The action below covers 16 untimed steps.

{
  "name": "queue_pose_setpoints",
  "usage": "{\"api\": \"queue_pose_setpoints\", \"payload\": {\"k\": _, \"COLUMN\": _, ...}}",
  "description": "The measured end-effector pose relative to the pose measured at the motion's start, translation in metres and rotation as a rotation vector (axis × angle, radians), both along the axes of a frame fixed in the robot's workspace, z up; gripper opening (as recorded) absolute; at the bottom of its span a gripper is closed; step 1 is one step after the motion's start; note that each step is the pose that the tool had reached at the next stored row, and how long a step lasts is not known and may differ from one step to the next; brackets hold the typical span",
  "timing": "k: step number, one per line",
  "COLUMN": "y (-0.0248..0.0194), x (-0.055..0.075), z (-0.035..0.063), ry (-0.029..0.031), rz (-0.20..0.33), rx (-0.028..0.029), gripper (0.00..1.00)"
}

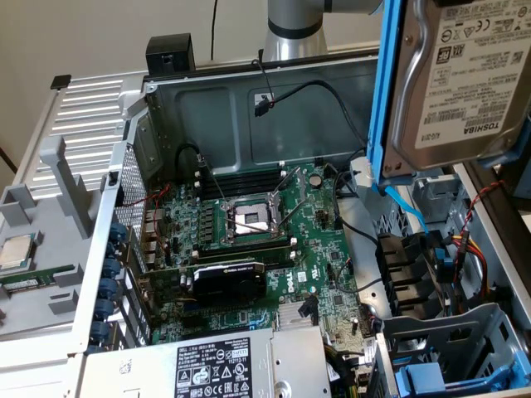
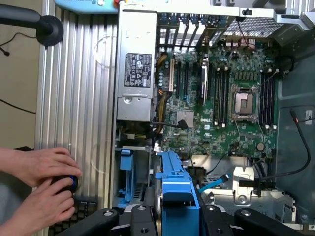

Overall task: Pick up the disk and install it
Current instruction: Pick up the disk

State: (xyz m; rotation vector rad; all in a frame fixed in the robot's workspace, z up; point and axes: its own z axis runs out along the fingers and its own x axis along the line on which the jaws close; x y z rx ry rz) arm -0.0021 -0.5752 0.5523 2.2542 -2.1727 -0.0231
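Disk (image 1: 465, 83), clipped in its blue carrier frame (image 1: 383, 108), hangs in the air at the exterior view's right, above the drive-bay side of the open tower case (image 1: 166, 116). We see it tilted, its silver face turned toward the camera and the white Toshiba label reading upside down. Below it, inside the case, stand the grey drive cage (image 1: 452, 327), a row of black plastic clips (image 1: 406, 274) and a light blue data cable (image 1: 405, 206) that runs down from near the carrier's lower corner.

In the wrist view we look along the carrier's blue edge. There the gripper (image 2: 178, 216) has its black fingers (image 2: 142, 219) set on either side of the carrier: the pincer is closed on the disk at a middling width, with the carrier between the jaws.

The Dell motherboard (image 1: 249, 249) lies flat in the case. An open CPU socket (image 1: 249, 218) sits near its middle, with a black graphics card (image 1: 228, 282) closer to the camera. The grey power supply (image 1: 216, 365) with its black-and-white label is nearest the camera in the exterior view. A black cable (image 1: 264, 104) dangles against the case's far wall. Outside the case, at the exterior view's left, lies a small square CPU chip (image 1: 17, 250).

In the wrist view we also see a person's two hands (image 2: 42, 164) beside the case, on a small dark device (image 2: 66, 183) with a blue light.
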Motion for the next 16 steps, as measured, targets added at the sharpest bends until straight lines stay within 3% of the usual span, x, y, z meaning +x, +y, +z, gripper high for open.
{"api": "queue_pose_setpoints", "payload": {"k": 11, "y": -0.0253, "x": 0.009, "z": -0.0095, "ry": 0.0000, "rz": -0.001, "rx": 0.0004, "gripper": 0.37}}
{"api": "queue_pose_setpoints", "payload": {"k": 16, "y": -0.0328, "x": 0.011, "z": -0.0174, "ry": 0.0000, "rz": -0.006, "rx": 0.0007, "gripper": 0.37}}
